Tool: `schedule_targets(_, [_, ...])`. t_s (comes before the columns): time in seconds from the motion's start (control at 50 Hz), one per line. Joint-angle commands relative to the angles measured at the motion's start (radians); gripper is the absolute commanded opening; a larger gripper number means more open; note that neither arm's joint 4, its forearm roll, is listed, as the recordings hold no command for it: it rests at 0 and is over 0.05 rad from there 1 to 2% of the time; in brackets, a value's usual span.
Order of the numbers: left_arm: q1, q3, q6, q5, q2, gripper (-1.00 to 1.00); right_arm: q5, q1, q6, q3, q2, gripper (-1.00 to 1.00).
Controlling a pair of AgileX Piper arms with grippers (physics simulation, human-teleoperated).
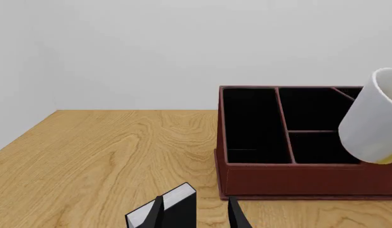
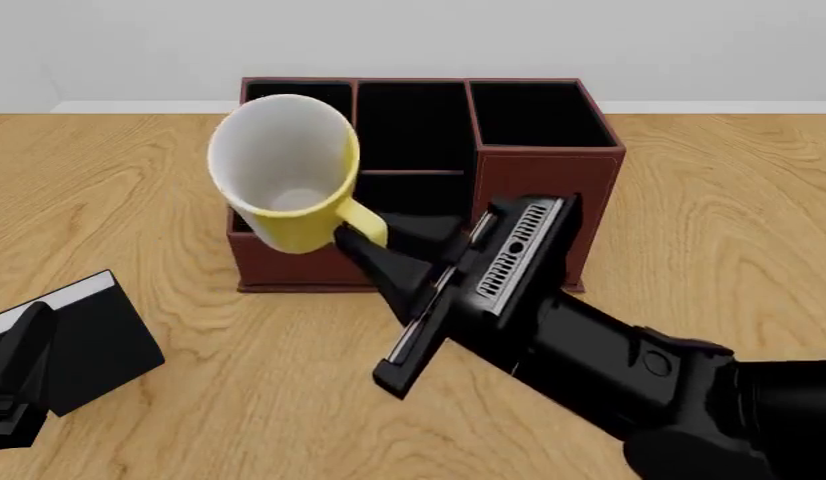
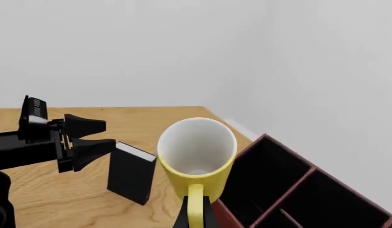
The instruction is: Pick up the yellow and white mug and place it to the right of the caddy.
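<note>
The yellow and white mug [image 2: 286, 170] hangs tilted in the air, its white inside facing the front camera, in front of the caddy's front left corner. My right gripper [image 2: 366, 245] is shut on its yellow loop handle [image 3: 194, 202]. The reddish-brown caddy [image 2: 540, 185] stands at the middle back of the table, its black-lined compartments open upward. The left wrist view shows the mug [image 1: 373, 118] in front of the caddy [image 1: 297, 180]. My left gripper [image 1: 197, 216] is open low at the table's front left, holding nothing.
A small black book [image 2: 93, 335] with a white edge stands on the table right by the left gripper's fingers. Bare wooden tabletop [image 2: 733, 200] lies to the right of the caddy. The right arm crosses the front right of the table.
</note>
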Motion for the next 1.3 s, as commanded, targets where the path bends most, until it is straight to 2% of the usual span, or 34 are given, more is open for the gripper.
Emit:
schedule_targets(0.02, [0.0,0.0,0.0,0.0,0.0,1.0,0.035,-0.015,0.005,0.022,-0.092,-1.0])
schedule_targets(0.94, [0.0,0.0,0.0,0.0,0.0,1.0,0.207,-0.154,-0.025,0.106,-0.408,-1.0])
schedule_targets(1.3, [0.0,0.0,0.0,0.0,0.0,1.0,0.302,-0.221,-0.015,0.116,-0.537,-1.0])
